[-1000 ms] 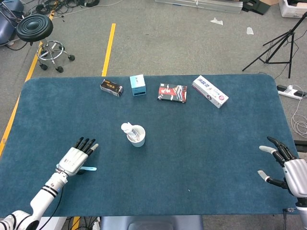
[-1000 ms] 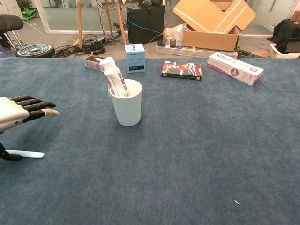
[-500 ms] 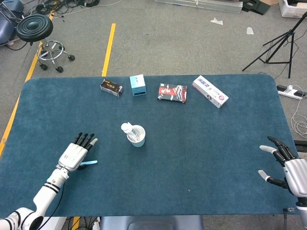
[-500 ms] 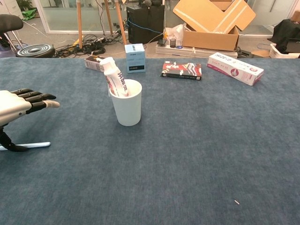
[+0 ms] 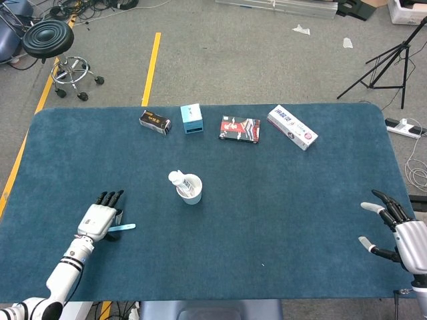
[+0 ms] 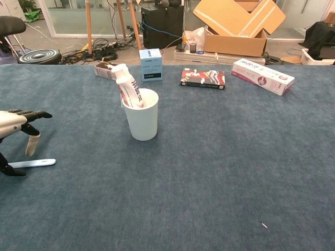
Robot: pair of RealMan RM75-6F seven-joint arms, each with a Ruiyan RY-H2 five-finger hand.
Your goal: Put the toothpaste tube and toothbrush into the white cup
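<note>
Blue felt covers the worktop (image 5: 280, 220), and the white cup (image 6: 141, 121) stands left of centre with the toothpaste tube (image 6: 127, 86) already leaning inside it. Down at the near left edge the left robot hand (image 5: 99, 216) sits over the toothbrush (image 6: 32, 163), which lies flat on the felt, one finger dipping toward it, though whether it actually grips I cannot tell. Far over at the near right, the right robot hand (image 5: 398, 228) is released, fingers spread.

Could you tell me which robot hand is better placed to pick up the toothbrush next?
The left robot hand: it is right over the toothbrush at the table's near left. The right robot hand sits open at the far right edge, well away from it and the white cup.
</note>
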